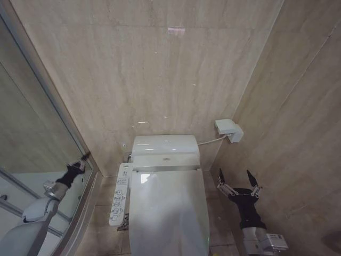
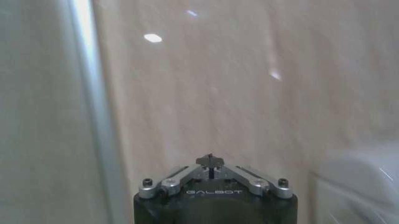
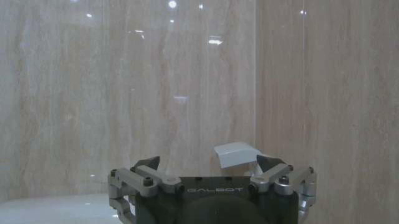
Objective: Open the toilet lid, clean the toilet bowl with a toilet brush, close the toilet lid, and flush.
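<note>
The right gripper (image 1: 237, 178) stands low at the right of the head view, fingers spread wide and holding nothing, pointing up toward the white wall box (image 1: 229, 129). The left gripper (image 1: 84, 157), at the lower left beside the glass partition (image 1: 32, 133), has its fingertips (image 2: 210, 161) pinched together, empty. Between them, at bottom centre, the toilet lid (image 1: 169, 213) lies closed over the toilet bowl (image 1: 129, 234), with the button panel (image 1: 120, 193) along its left side.
</note>
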Tool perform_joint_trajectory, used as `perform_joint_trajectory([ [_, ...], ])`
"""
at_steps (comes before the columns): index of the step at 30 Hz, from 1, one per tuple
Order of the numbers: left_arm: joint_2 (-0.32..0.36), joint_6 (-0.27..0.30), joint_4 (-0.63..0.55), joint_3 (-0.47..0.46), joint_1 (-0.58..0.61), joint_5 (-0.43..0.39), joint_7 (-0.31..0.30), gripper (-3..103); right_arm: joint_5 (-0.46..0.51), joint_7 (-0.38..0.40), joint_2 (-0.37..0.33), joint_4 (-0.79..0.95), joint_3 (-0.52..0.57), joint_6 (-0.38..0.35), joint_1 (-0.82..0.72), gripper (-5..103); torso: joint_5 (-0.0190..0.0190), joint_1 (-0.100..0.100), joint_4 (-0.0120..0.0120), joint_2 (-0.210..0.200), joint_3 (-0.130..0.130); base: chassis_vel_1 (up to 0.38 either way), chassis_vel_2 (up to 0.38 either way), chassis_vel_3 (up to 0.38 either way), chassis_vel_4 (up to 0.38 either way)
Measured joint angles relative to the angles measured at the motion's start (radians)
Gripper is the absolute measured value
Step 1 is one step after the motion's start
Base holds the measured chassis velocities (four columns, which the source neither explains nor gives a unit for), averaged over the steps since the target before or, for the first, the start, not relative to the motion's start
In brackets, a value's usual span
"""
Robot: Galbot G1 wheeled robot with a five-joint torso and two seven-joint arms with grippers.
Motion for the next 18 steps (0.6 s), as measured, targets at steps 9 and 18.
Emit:
perform_joint_trajectory([
  [9,-0.074,0.092,-0.289,-0.029,0.082,-0.026,-0.253,0,0.0,0.0,0.0,0.0,0.0,0.0,0.0,100,-0.0001,0.0,0.0,0.0,0.0,0.0,0.0,0.0,0.0],
  [18,-0.151,0.147,-0.484,-0.061,0.237,0.004,-0.342,0,0.0,0.0,0.0,0.0,0.0,0.0,0.0,100,-0.0004,0.0,0.0003,0.0,0.0,0.0,0.0,0.0,0.0],
])
